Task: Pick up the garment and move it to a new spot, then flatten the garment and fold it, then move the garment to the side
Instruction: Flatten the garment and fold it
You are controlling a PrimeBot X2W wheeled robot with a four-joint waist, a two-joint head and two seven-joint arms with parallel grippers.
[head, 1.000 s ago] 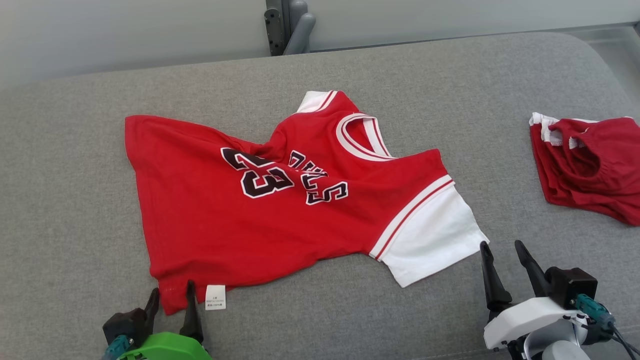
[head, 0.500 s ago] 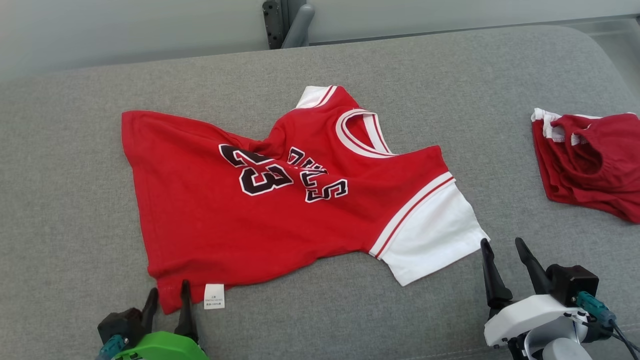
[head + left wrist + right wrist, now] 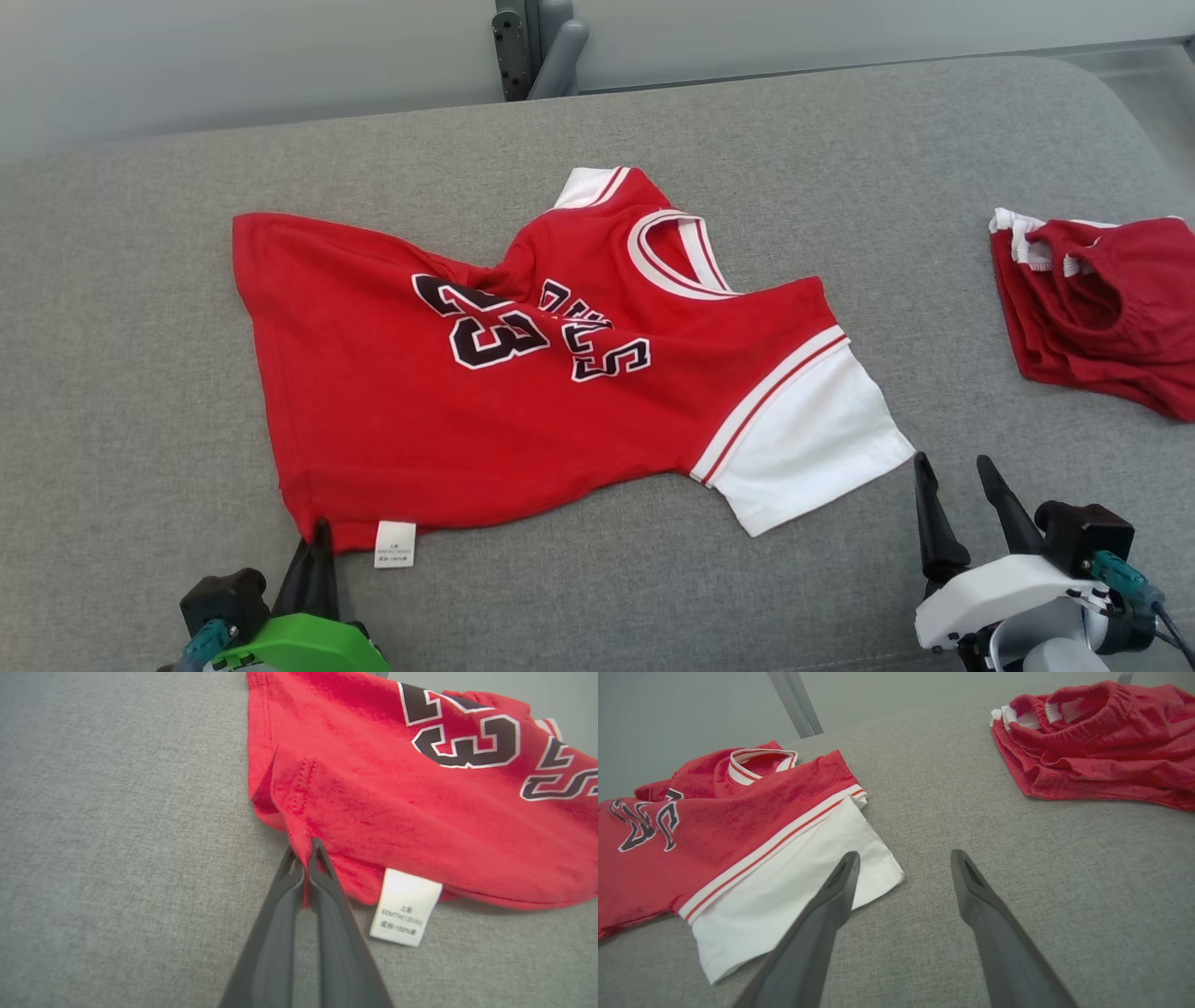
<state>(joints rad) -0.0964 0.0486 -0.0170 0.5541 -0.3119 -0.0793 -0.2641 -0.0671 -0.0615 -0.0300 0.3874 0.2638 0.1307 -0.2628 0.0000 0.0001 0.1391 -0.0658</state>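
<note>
Red jersey [image 3: 523, 392] lies spread but rumpled mid-bench [image 3: 140, 420], hem left, collar far side. L tool [image 3: 320, 532] is pinched together on the near-left hem corner, just left of the care label [image 3: 394, 544]. Prob. a corner grip so the cloth pulls straight w/o bunching. R tool [image 3: 950, 459] has fingers apart, empty, just beside the white sleeve [image 3: 812, 448], likely lined up for a 2nd hold. Other red garment [image 3: 1102, 308] sits well apart, right.

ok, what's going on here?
The left gripper is shut on the hem corner of the red jersey, next to its white label. The jersey lies wrinkled, not yet flattened, on the grey cushion. The right gripper is open by the white sleeve. A second red garment lies to the right.
</note>
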